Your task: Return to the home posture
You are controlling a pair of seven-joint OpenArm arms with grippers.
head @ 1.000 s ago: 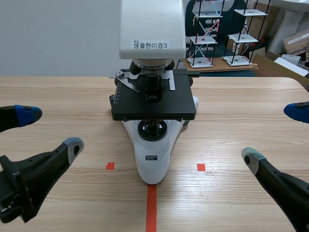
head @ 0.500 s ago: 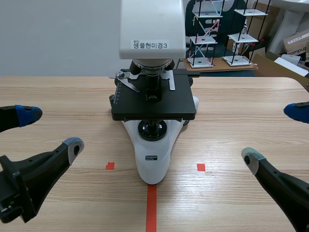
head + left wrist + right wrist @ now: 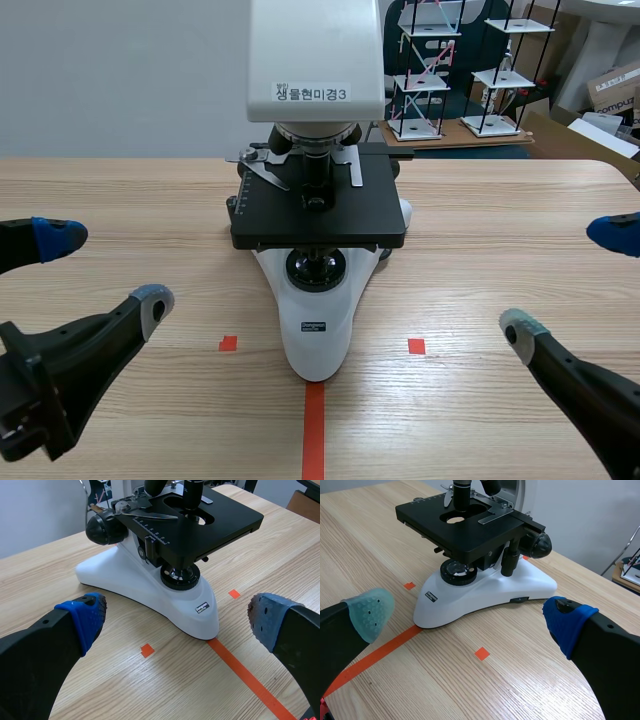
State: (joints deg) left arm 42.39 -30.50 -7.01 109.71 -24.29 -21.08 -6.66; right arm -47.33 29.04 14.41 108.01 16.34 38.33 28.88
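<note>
A white microscope (image 3: 318, 150) with a black stage (image 3: 318, 210) stands at the table's middle, its base over the orange-red centre line. My left gripper (image 3: 105, 268) hangs low at the left, open, holding nothing. My right gripper (image 3: 565, 282) hangs low at the right, also open and empty. From the left wrist the microscope (image 3: 165, 580) lies ahead of the spread fingers of the left gripper (image 3: 175, 617). From the right wrist the microscope (image 3: 485, 580) lies ahead of the right gripper (image 3: 470, 612), whose fingers stand wide apart.
Behind the table stand wire-frame shelf models (image 3: 430, 70) on a board and cardboard boxes (image 3: 615, 90) at the far right. Bare wooden tabletop (image 3: 500, 250) stretches to both sides of the microscope.
</note>
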